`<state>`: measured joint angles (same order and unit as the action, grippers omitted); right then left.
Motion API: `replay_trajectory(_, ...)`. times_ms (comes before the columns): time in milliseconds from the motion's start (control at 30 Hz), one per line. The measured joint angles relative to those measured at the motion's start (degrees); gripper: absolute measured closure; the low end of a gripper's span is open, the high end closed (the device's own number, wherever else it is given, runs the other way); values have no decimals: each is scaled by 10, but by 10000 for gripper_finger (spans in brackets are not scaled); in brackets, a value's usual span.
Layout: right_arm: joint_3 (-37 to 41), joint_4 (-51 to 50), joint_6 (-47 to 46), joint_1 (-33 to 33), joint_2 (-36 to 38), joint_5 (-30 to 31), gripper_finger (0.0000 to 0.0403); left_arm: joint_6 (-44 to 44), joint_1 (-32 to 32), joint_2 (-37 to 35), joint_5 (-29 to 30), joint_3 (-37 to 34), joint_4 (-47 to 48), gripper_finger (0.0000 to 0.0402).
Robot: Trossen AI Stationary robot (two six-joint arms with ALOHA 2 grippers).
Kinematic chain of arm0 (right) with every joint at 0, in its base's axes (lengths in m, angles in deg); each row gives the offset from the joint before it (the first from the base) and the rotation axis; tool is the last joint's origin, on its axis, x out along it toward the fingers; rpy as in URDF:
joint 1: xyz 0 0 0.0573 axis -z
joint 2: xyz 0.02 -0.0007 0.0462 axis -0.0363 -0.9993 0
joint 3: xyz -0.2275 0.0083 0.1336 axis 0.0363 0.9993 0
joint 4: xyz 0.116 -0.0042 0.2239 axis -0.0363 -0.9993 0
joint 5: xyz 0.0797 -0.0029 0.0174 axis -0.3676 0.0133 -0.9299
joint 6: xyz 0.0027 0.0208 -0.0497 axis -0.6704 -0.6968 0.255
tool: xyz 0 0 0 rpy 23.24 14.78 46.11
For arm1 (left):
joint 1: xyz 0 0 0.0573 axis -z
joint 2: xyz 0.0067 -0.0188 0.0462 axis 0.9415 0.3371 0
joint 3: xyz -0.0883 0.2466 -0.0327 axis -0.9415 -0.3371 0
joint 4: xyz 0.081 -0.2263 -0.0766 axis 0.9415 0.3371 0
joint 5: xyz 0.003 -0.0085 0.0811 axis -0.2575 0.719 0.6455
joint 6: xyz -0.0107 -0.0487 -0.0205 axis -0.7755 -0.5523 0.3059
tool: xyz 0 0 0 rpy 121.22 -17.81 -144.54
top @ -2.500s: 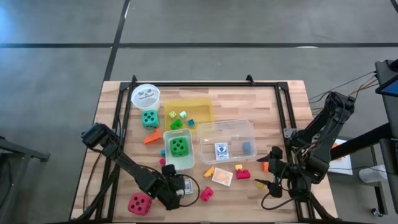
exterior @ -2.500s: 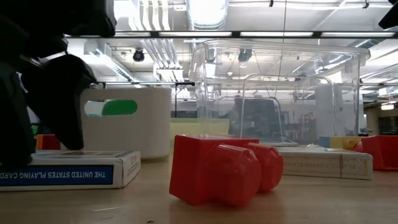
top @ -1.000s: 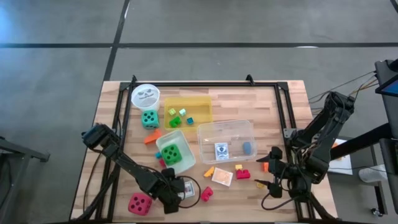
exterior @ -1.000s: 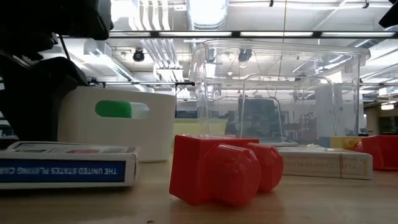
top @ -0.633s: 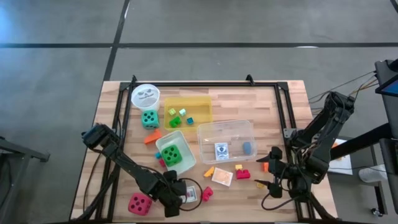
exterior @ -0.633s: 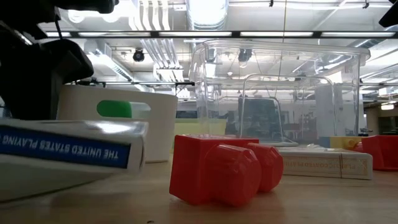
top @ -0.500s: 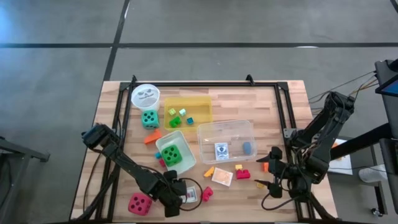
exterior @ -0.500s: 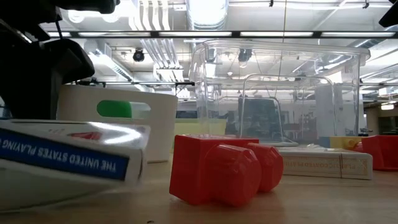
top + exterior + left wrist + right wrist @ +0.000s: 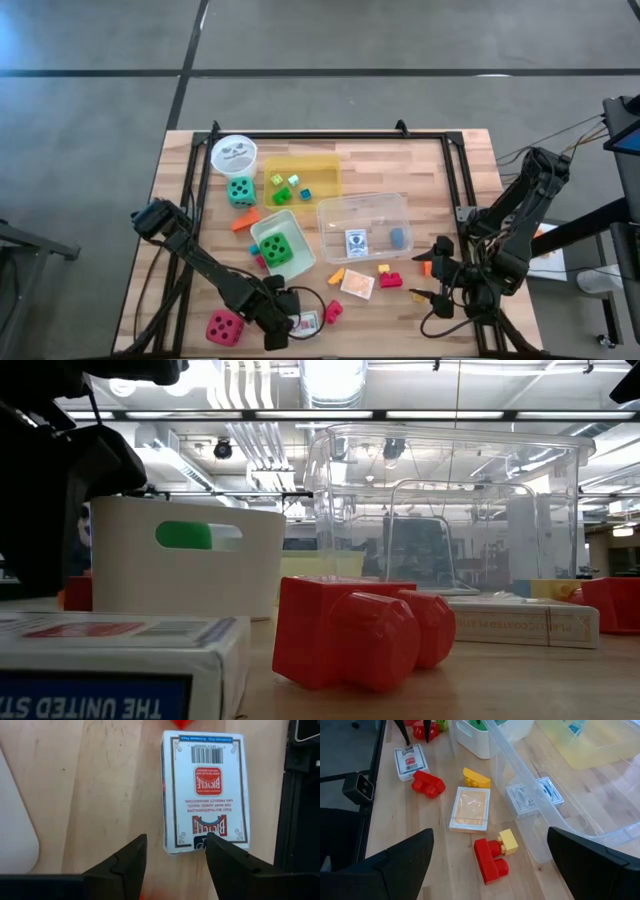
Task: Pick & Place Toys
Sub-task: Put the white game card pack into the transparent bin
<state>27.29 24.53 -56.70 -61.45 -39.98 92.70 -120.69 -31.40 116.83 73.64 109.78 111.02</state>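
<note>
Cardboard, red-and-white, the card pack (image 9: 204,790) lies flat on the bench (image 9: 420,160) near its front edge, the left end effector (image 9: 175,851) spread over one end, not yet pinching it. By my judgement, sorting is partway: a green die (image 9: 276,246) sits in the white bin (image 9: 258,232), small blocks in the yellow tray (image 9: 325,166), while red blocks (image 9: 428,783) and another pack (image 9: 470,808) stay loose. The right end effector (image 9: 428,281) waits, spread wide, at the right edge. Behind: ceiling lights.

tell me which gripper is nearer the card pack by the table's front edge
Left. The left gripper is right at the card pack; the right gripper waits far off by the table's right side.
</note>
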Motion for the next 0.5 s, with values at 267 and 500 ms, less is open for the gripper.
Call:
replay_trajectory(267,0,1,0,0,0,0,22,-34,-4,0,0,0,0,210)
replay_trajectory(500,0,2,0,0,0,0,22,-56,-15,0,-7,1,-75,209)
